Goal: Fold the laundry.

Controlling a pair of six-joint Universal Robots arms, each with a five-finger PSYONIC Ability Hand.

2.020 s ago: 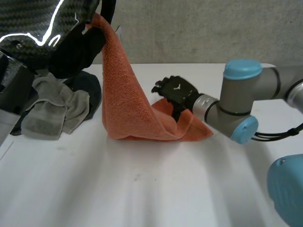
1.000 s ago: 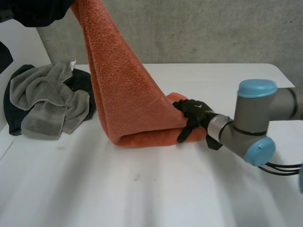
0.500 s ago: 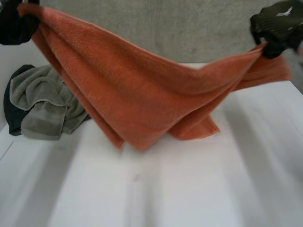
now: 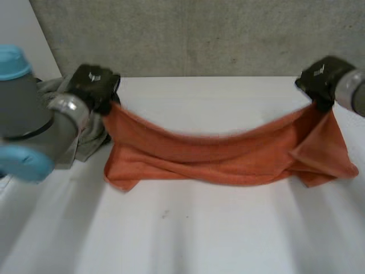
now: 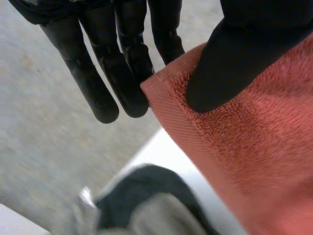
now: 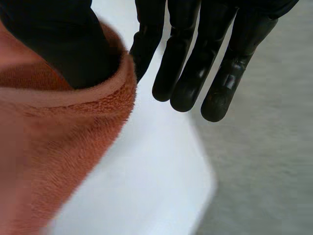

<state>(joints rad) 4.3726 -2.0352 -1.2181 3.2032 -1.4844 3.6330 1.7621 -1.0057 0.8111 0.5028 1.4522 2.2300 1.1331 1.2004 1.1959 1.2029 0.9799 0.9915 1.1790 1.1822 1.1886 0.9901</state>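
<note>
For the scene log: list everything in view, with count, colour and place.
orange towel: one, orange, strung sagging between both hands, lower edge on the table
grey cloth: one, grey, crumpled beside the left arm
dark cloth: one, dark, bunched with the grey cloth
table: one, white, under it all
wall: one, grey, behind the table
left arm: one, grey with light-blue caps
left hand: one, black, pinching a towel corner
right hand: one, black, pinching the towel's other end

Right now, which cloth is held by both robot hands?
The orange towel: the left robot hand and right robot hand each pinch one end. The grey towel lies bunched, unheld.
</note>
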